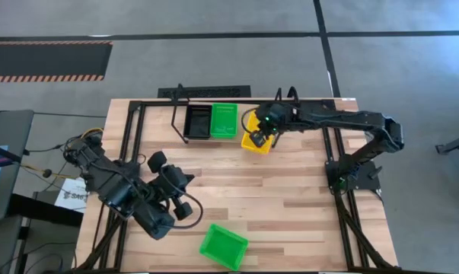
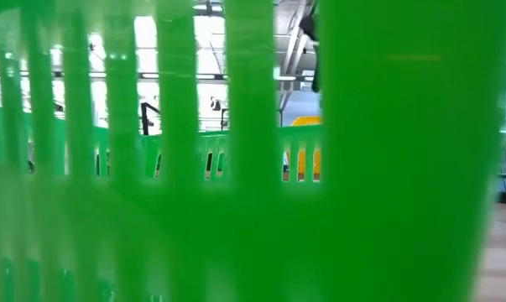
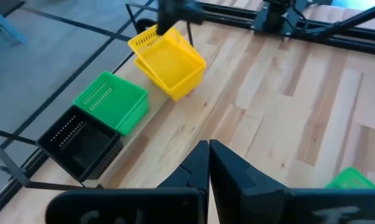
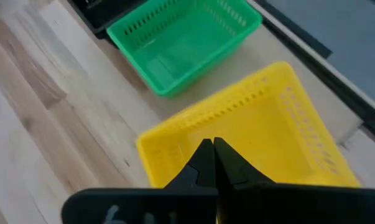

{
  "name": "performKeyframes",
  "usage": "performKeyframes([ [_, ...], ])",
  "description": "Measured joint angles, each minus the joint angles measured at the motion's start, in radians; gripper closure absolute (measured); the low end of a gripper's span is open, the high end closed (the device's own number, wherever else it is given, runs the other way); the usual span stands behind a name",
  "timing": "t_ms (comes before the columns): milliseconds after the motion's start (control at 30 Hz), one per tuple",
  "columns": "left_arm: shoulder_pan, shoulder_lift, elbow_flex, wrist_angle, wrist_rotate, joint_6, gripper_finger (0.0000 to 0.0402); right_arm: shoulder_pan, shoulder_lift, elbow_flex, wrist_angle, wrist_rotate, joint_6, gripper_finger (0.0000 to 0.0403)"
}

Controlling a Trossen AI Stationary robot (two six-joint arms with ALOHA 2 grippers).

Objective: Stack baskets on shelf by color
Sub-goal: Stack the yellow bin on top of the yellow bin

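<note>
A black basket (image 1: 197,122) and a green basket (image 1: 224,120) stand side by side on the shelf (image 1: 180,114) at the table's far edge. Just right of them, a yellow basket (image 1: 256,141) sits tilted in a second yellow basket (image 3: 155,79) under it. My right gripper (image 4: 213,149) is shut on the upper yellow one. Another green basket (image 1: 223,245) lies on its base near the table's near edge and fills the low view. My left gripper (image 3: 209,158) is shut, empty, and hovers over the table's left half. My right gripper pinches the upper yellow basket by the rim of one side wall (image 4: 193,134), coming from above and slanting down. The basket is tilted, its held side raised and its lower part nested in the yellow basket beneath (image 3: 175,93).
The shelf's black wire loops (image 1: 177,103) rise beside the black basket. Black frame rails (image 1: 343,175) run along the table's sides. Bare wood lies between the shelf and the near green basket (image 2: 236,168), which blocks the low view.
</note>
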Motion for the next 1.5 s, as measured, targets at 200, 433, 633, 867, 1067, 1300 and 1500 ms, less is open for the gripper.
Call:
performKeyframes([
  [200, -0.018, 0.000, 0.000, 0.000, 0.000, -0.003, 0.0401, -0.067, 0.090, 0.001, 0.039, -0.028, -0.040, 0.0403],
  [433, -0.018, 0.000, 0.000, 0.000, 0.000, -0.002, 0.0401, -0.114, 0.098, 0.060, 0.036, -0.049, -0.080, 0.0403],
  [633, -0.018, 0.001, 0.000, 0.000, -0.015, 0.000, 0.0401, -0.145, 0.066, 0.107, -0.014, -0.046, -0.098, 0.0403],
  [867, -0.018, 0.001, 0.000, 0.000, -0.016, 0.000, 0.0401, -0.159, 0.099, 0.106, -0.131, -0.042, -0.097, 0.0403],
  [1067, -0.018, 0.001, 0.000, 0.000, -0.018, 0.000, 0.0401, -0.159, 0.156, 0.105, -0.123, -0.042, -0.122, 0.0403],
  [1300, -0.018, 0.001, 0.000, 0.000, -0.018, 0.000, 0.0401, -0.158, 0.194, 0.105, -0.115, -0.042, -0.156, 0.0403],
  [1500, -0.018, 0.001, 0.000, 0.000, -0.029, 0.006, 0.0401, -0.153, 0.136, 0.106, -0.109, -0.041, -0.165, 0.0403],
])
